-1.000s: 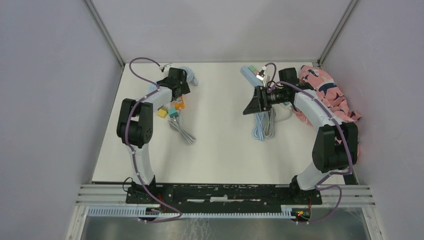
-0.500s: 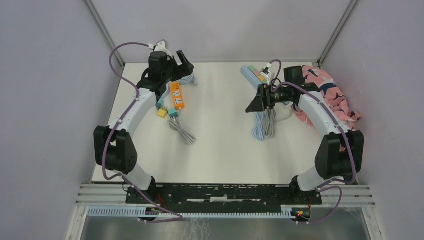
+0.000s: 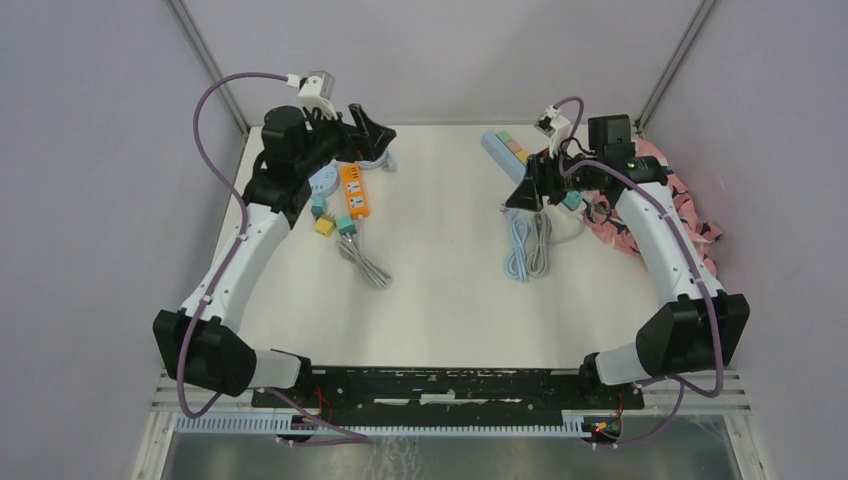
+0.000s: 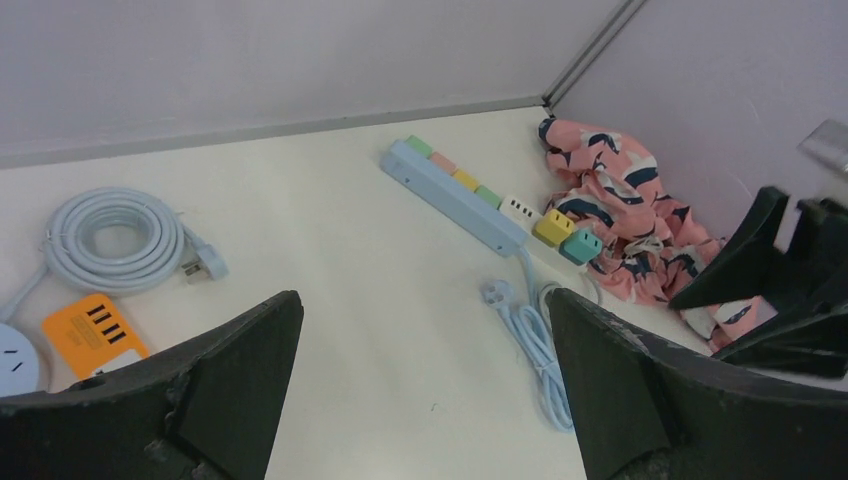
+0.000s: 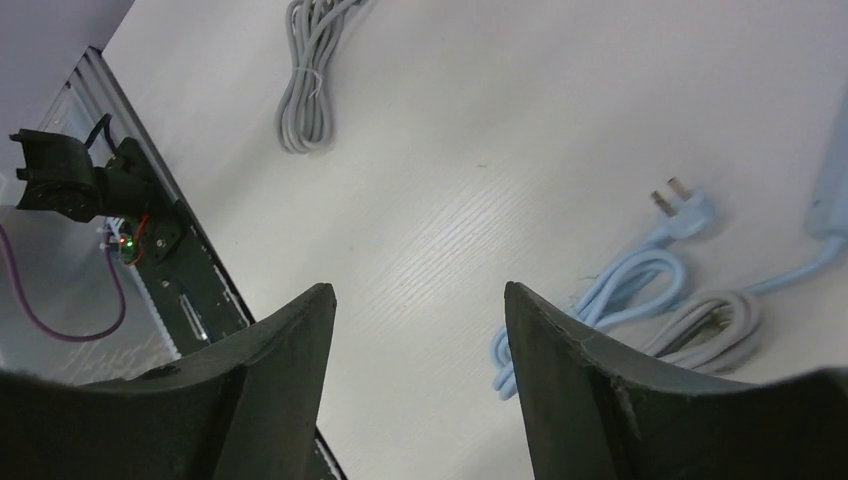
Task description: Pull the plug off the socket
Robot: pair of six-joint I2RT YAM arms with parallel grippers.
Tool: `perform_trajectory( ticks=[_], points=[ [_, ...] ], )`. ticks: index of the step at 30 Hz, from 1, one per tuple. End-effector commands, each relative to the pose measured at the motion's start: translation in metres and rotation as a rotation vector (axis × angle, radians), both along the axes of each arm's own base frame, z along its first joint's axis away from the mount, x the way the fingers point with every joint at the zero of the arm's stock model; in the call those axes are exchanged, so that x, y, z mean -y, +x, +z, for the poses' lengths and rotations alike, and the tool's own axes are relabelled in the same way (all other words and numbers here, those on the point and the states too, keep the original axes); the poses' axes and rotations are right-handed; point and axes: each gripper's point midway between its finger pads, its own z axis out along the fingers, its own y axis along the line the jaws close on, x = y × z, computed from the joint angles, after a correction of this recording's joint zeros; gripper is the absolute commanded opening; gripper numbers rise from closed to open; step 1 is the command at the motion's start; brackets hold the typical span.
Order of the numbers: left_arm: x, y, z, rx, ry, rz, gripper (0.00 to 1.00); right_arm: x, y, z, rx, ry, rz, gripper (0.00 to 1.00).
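A light blue socket strip (image 4: 455, 195) lies at the back right, with a white socket strip's bare sockets, a yellow plug (image 4: 553, 227) and a teal plug (image 4: 581, 245) by its near end. An orange socket strip (image 3: 353, 190) lies at the back left, with a teal plug (image 3: 346, 225) and a yellow plug (image 3: 324, 226) at its near end. My left gripper (image 3: 375, 132) hangs open and empty above the orange strip's far end. My right gripper (image 3: 520, 195) is open and empty, raised beside the blue strip's near end. Its jaws (image 5: 417, 288) look down on bare table.
A pink patterned cloth (image 3: 680, 215) is heaped at the right edge. A bundled blue cable (image 3: 517, 250) and a grey one (image 3: 541, 245) lie under the right gripper. Another grey cable (image 3: 365, 262) trails from the orange strip. A white coiled cable (image 4: 115, 240) sits back left.
The left arm has lifted up and back off the orange strip, uncovering it. The right gripper has risen and drawn back toward the right. Both grippers stayed open.
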Motion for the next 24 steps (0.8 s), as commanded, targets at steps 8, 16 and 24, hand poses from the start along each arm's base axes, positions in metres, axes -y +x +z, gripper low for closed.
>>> perform_trajectory(
  ticks=[8, 16, 24],
  points=[
    [-0.020, -0.016, -0.025, 0.131, 0.188, 0.013, 0.99, 0.008, 0.036, 0.100, 0.382, -0.031, -0.043, 0.74],
    [-0.018, -0.017, -0.026, 0.125, 0.178, 0.003, 0.99, 0.004, 0.055, 0.059, 0.282, 0.020, -0.068, 0.75],
    [-0.017, -0.015, -0.031, 0.112, 0.175, 0.002, 0.99, 0.017, 0.075, 0.015, 0.227, -0.039, -0.129, 0.76]
  ],
)
